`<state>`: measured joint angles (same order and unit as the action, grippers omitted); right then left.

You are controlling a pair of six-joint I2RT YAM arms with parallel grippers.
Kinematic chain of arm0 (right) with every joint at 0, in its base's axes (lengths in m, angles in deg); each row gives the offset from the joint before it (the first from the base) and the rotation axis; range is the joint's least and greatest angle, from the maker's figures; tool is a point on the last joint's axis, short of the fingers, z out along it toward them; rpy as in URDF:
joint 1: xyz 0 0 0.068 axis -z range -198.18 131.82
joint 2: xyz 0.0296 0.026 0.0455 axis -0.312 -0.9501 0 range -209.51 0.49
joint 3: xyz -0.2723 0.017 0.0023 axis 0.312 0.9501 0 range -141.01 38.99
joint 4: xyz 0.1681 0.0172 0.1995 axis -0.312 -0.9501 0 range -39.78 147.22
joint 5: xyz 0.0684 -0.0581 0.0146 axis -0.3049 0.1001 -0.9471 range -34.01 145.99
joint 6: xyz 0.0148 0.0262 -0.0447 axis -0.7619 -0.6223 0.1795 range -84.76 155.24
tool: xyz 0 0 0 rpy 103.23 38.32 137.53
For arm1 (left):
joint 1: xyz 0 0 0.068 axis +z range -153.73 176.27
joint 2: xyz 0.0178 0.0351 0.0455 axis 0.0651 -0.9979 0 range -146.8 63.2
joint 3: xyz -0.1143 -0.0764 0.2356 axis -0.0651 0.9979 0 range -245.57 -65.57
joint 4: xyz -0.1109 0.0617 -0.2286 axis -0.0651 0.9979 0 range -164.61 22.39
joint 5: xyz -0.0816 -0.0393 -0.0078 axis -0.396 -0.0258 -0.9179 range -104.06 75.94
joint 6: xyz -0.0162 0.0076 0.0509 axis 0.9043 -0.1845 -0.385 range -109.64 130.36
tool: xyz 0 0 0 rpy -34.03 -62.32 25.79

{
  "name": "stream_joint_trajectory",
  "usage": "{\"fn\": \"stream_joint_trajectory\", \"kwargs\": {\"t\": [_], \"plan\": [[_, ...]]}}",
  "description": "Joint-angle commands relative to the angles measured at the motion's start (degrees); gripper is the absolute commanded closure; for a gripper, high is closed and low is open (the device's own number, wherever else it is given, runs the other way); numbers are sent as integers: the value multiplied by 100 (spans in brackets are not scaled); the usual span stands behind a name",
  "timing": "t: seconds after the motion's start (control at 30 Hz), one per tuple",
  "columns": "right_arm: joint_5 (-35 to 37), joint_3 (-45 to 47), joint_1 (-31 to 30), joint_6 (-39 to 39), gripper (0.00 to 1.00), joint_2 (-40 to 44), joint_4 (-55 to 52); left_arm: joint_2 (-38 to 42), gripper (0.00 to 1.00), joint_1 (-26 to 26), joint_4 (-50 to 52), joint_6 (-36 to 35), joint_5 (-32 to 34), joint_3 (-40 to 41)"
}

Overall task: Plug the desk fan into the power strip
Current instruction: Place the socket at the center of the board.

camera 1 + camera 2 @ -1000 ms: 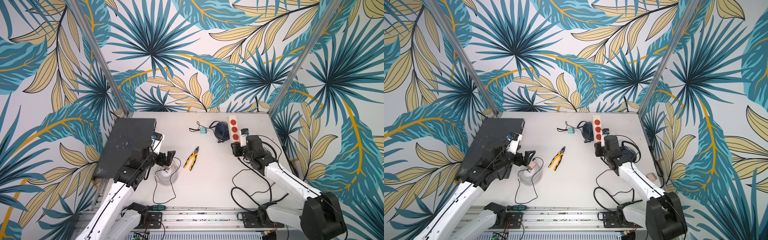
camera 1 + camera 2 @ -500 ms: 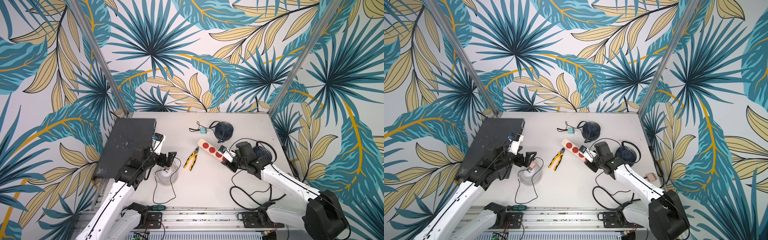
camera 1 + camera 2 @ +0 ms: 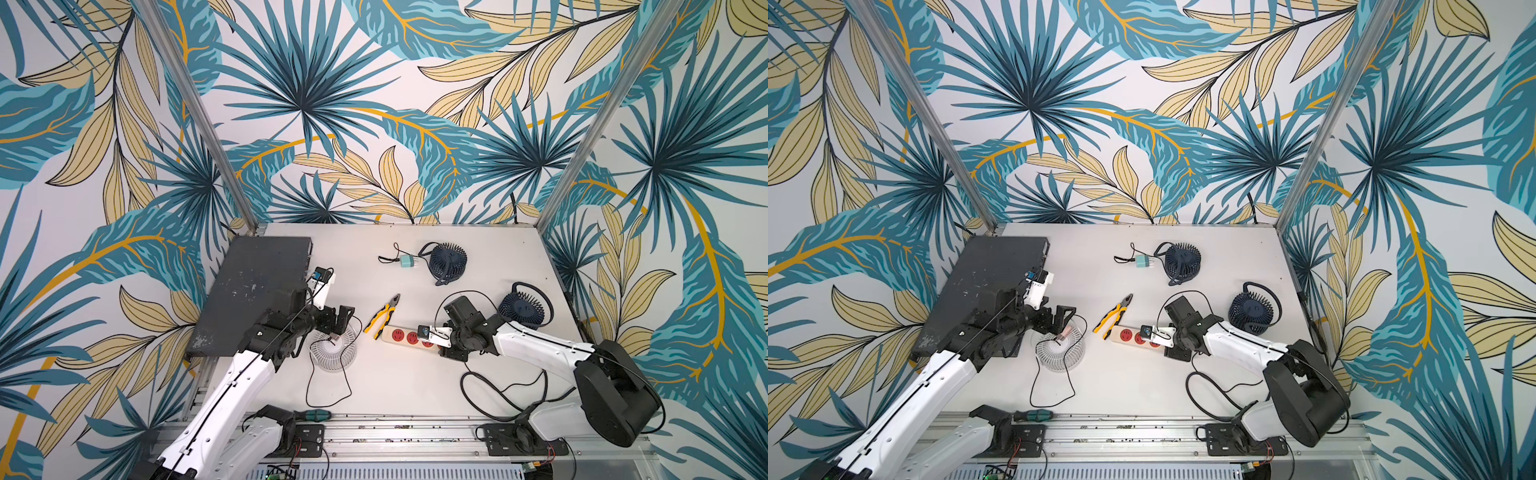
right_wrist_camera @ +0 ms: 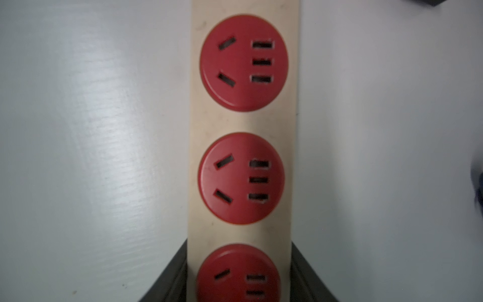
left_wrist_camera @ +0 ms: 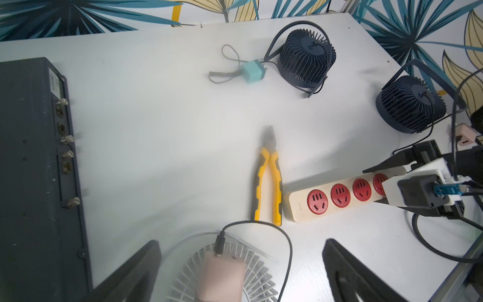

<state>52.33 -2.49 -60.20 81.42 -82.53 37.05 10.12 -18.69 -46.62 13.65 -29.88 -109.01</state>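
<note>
- The strip [image 3: 401, 335] lies flat in the middle of the surface [image 3: 395, 374], red sockets facing up. The sockets we can see are empty.
- The right pincer [image 5: 373, 185] straddles its cord end, one jaw along each long side. We cannot tell whether it clamps the bar or merely flanks it. If the bar is loose, a plug pressed down may slide or swing it.
- Pliers [image 3: 384, 318] lie just beside the strip's free end, so a shoved strip could knock them.
- The strip's black cord [image 3: 498, 395] loops loosely by the right arm and might snag it.
- The left pincer [image 5: 243, 244] hangs wide open above the white fan [image 5: 261, 285], holding nothing. A pink plug [image 5: 220, 277] rests on the grille between its jaws.
- A grasp here could catch the grille wires or tip the plug off.
- We cannot see the prongs, so the plug may arrive turned wrong for the slots.
- Carrying the plug across may drag the light fan by its thin wire [image 3: 309, 386].
</note>
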Motion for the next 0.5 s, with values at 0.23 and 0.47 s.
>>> {"fn": "stream_joint_trajectory", "kwargs": {"t": [0.23,0.47], "plan": [[-313,80,-28,-399,7,908,929,-181,0,-16,1193,-1375,853,-498],[760,890,-18,-3579,0,3036,2490,25,3,-24,1547,-2037,582,-231]]}}
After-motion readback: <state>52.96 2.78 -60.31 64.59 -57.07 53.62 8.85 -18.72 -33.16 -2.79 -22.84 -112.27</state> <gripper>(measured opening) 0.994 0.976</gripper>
